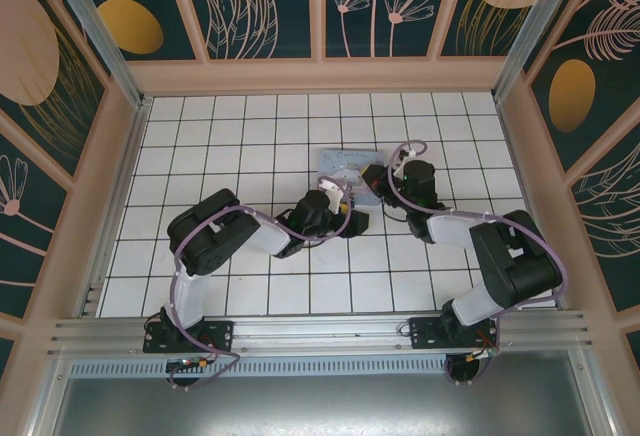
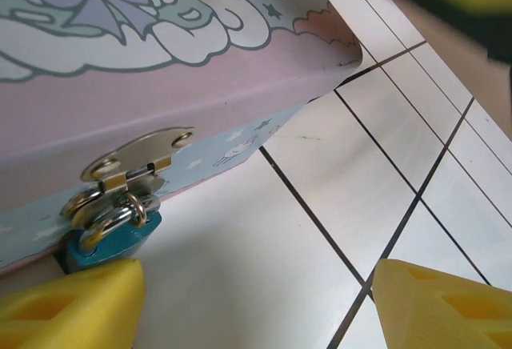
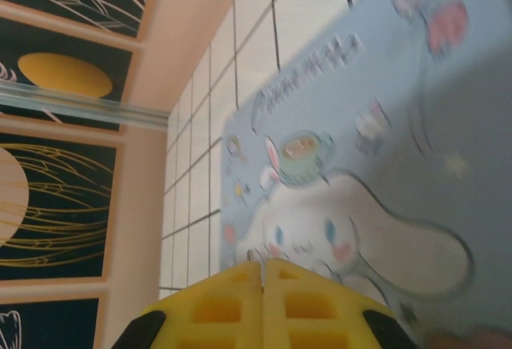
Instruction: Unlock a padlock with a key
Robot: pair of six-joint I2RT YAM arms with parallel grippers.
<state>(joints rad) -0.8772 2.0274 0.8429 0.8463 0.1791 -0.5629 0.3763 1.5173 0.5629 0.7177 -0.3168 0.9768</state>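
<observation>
The padlock (image 2: pixel 112 242) hangs at the front edge of the pale blue cartoon tin (image 2: pixel 200 69), low on the left of my left wrist view. Its small teal body rests down against the counter (image 2: pixel 240 253), and its metal shackle (image 2: pixel 122 219) passes through the rings under the tin's silver hasp (image 2: pixel 140 157). The hasp lies folded down over the tin's front wall.

My left fingers (image 1: pixel 345 218) are spread wide, just short of the tin's near side. One yellow pad (image 2: pixel 72 301) sits right below the padlock, and the other pad (image 2: pixel 444 305) is well off to the right. Between them there is bare white tile with dark grout lines. They touch neither lock nor tin.

My right fingers (image 3: pixel 264 305) are pressed together, their yellow pads meeting along one seam. They hang over the tin's lid, above the white long-eared cartoon figure printed there. Whether something thin is pinched in that seam I cannot tell.

From above, the tin lies near the middle of the tiled counter, with my left fingers at its near edge and my right fingers at its right end
</observation>
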